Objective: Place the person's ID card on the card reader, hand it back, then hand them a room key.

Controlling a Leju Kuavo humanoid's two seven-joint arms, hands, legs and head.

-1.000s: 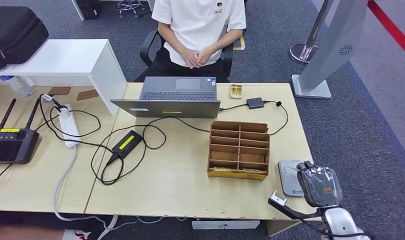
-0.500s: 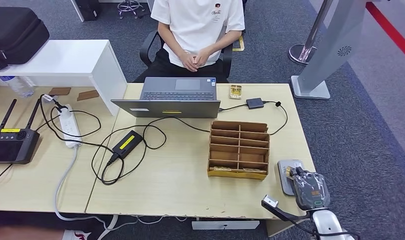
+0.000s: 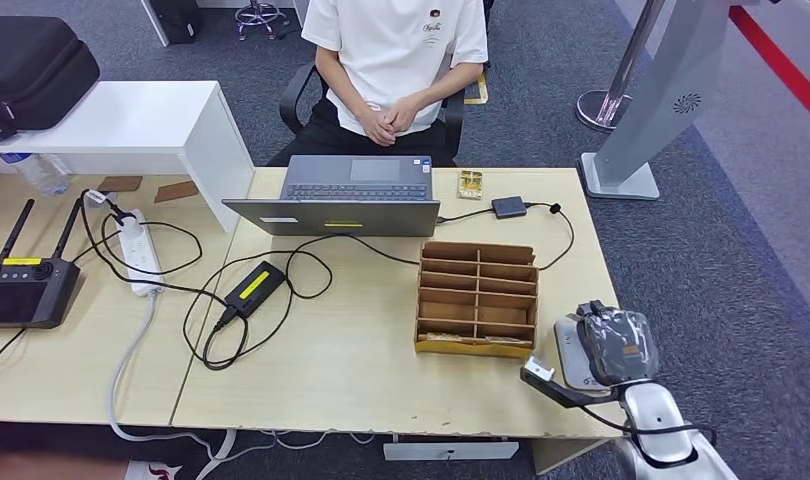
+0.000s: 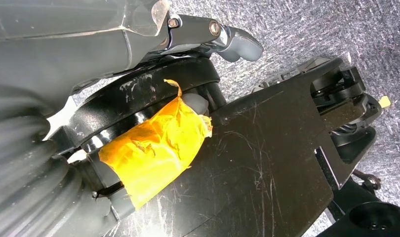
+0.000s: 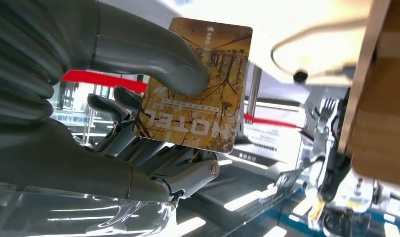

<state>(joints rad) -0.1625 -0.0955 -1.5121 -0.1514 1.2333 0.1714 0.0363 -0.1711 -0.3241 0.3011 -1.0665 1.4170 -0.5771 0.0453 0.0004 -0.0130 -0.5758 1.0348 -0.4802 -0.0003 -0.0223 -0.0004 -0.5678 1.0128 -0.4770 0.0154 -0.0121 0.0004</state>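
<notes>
- Right hand [image 5: 139, 123] pinched person's ID card [image 5: 195, 84] between thumb and fingers, above card reader [image 3: 573, 350] at table's near right.
- Card golden-brown, tree-printed, marked "HOTEL"; long axis unclear.
- Left hand [image 4: 89, 148]: grip impossible to tell.

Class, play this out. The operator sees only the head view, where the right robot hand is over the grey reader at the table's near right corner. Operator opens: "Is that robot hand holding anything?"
Observer: Yes. The right wrist view shows the right robot hand pinching a card between thumb and fingers.
Operator: What sort of card?
Observer: It has a golden-brown tree pattern with the word HOTEL printed on it.
Operator: And the left robot hand?
Observer: The left wrist view shows the left robot hand above grey carpet, with orange tape wrapped round one finger. I cannot tell whether it is open or shut.
</notes>
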